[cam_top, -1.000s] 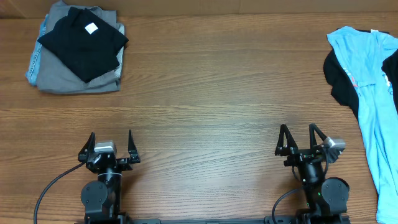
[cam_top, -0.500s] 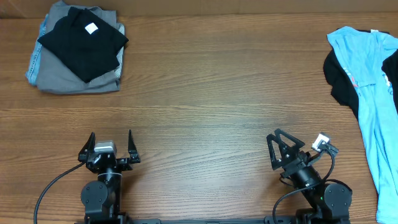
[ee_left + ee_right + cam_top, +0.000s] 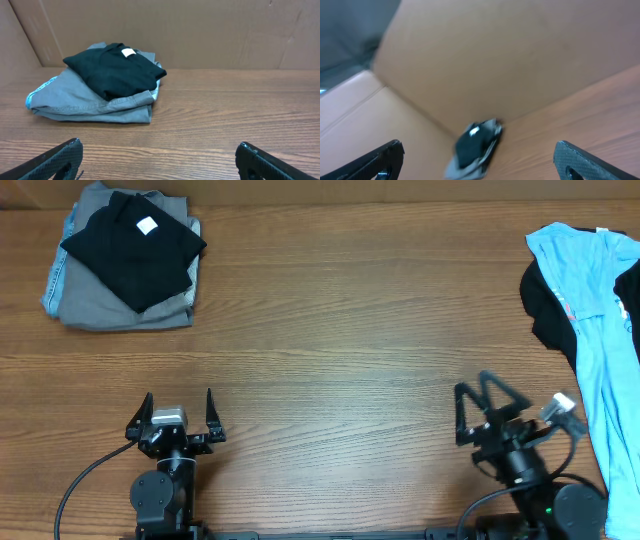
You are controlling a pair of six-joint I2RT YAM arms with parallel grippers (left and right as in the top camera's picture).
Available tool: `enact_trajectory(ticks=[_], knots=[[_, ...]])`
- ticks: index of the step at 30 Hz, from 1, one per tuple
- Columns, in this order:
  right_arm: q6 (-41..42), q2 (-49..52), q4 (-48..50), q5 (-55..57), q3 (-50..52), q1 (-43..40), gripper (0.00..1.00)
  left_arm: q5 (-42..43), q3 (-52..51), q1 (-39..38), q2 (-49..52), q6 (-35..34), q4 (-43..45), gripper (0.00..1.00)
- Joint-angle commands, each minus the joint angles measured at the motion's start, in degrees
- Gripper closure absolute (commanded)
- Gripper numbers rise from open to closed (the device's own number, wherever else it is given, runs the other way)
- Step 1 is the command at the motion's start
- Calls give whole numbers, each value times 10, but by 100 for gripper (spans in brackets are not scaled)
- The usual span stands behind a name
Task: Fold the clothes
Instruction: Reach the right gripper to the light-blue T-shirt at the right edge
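The clothes, a light blue T-shirt (image 3: 598,330), lie crumpled at the table's right edge, partly over a black garment (image 3: 545,315) and running out of the overhead view. My right gripper (image 3: 474,388) stands open and empty near the front edge, left of the shirt, turned toward the table's left. Its wrist view is blurred and shows its open gripper (image 3: 477,146) with nothing between the fingers. My left gripper (image 3: 179,396) rests open and empty at the front left; in the left wrist view the gripper (image 3: 159,145) frames bare wood.
A folded stack (image 3: 125,255) of a black garment on grey clothes sits at the back left; the stack (image 3: 107,80) also shows in the left wrist view and, blurred, in the right wrist view (image 3: 474,145). A cardboard wall (image 3: 200,30) backs the wooden table (image 3: 340,330).
My right arm has shifted to the right and swivelled, so its gripper now points toward the left. The left arm and the clothes have not moved.
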State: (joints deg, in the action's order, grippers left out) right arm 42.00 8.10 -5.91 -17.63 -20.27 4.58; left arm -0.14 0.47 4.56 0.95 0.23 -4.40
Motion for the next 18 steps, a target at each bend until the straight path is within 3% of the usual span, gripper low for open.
enact_trajectory(ticks=[1, 10, 18], knots=[[-112, 82, -28, 86, -97, 2, 0, 8, -2, 3, -7, 11, 0, 0], [-259, 461, -195, 285, -414, -13, 0, 8, -2, 3, -7, 11, 0, 0], [-264, 811, -363, 328, -704, -137, 0, 8, -2, 3, -7, 11, 0, 0]])
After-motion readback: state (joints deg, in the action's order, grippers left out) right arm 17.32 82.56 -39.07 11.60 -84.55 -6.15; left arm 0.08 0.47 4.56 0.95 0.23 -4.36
